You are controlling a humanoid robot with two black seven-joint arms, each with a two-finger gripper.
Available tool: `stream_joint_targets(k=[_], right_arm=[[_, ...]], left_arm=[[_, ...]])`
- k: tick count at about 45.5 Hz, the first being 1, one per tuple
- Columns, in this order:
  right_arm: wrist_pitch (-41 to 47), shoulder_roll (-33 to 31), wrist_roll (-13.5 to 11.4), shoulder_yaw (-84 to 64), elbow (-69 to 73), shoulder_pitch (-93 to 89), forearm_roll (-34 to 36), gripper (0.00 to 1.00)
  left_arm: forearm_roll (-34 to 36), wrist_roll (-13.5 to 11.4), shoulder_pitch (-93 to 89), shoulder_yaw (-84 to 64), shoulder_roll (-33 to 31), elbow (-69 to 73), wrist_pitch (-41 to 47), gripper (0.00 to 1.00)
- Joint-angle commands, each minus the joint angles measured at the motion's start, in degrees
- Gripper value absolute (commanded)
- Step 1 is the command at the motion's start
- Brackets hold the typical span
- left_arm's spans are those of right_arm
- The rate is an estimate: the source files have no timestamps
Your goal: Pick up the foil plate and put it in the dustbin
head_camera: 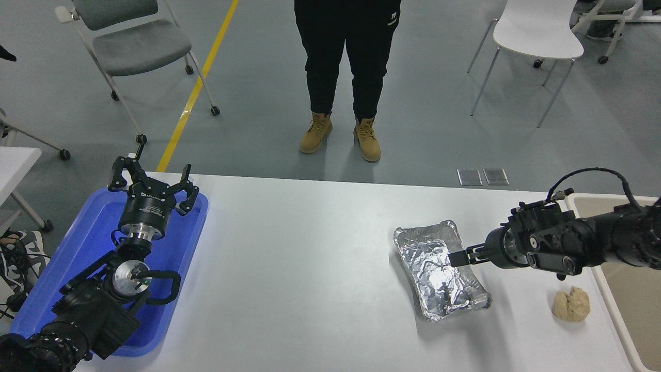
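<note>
Head view. The foil plate (440, 271) lies on the white table (310, 268) towards its right edge, set at a slant, its wrinkled silver inside facing up. The right hand (455, 257) comes in low from the right edge and its fingertips reach over the plate's right rim, near the far end of the plate; the fingers look drawn close together, but whether they pinch the rim or only touch it cannot be told from here. A dark reflection of the hand shows in the foil.

Just beside the plate, nearer the table's right edge and front, sits a small tan lumpy ball (572, 304), apart from the plate and below the right arm's wrist. Beyond the right edge stands the dustbin (612, 305), beige with an off-white rim, cut off by the picture's border and partly hidden by the right arm.

At the table's left edge lies a bright blue tray (183, 248). The left hand (153, 183) is parked above its far end with its fingers spread wide and holding nothing. White lettering on its body is too small to read.

Past the far edge a person (345, 77) in black trousers and tan boots stands on the grey floor, cut off at the waist. A grey chair (131, 44) and a white chair (537, 31) stand farther back.
</note>
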Motion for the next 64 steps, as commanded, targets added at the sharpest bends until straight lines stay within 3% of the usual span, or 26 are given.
stream_joint_targets(k=[1, 5, 10, 21, 28, 31, 56, 64], right_arm=[[-0.2, 1.0, -0.3, 1.0, -2.4, -3.1, -0.1, 0.97], [-0.3, 1.1, -0.3, 1.1, -2.5, -3.8, -0.5, 0.92], [-0.3, 1.2, -0.8, 1.1, -2.5, -4.3, -0.6, 0.77], [-0.3, 1.2, -2.2, 1.2, -2.6, -4.7, -2.8, 0.22], [-0.4, 1.3, -2.7, 3.5, -2.6, -5.5, -2.8, 0.19], [-0.5, 1.3, -2.6, 3.9, -2.6, -6.0, -2.8, 0.00], [-0.3, 0.9, -2.1, 3.8, -1.6, -4.1, -4.1, 0.00], [0.3, -3.4, -2.1, 2.2, 3.0, 1.3, -4.2, 0.00]], left_arm=[[0.0, 0.0, 0.0, 0.0, 0.0, 0.0, 0.0, 1.00], [0.0, 0.0, 0.0, 0.0, 0.0, 0.0, 0.0, 1.00], [0.0, 0.0, 0.0, 0.0, 0.0, 0.0, 0.0, 1.00], [0.0, 0.0, 0.0, 0.0, 0.0, 0.0, 0.0, 1.00], [0.0, 0.0, 0.0, 0.0, 0.0, 0.0, 0.0, 1.00], [0.0, 0.0, 0.0, 0.0, 0.0, 0.0, 0.0, 1.00], [0.0, 0.0, 0.0, 0.0, 0.0, 0.0, 0.0, 1.00], [0.0, 0.0, 0.0, 0.0, 0.0, 0.0, 0.0, 1.00]])
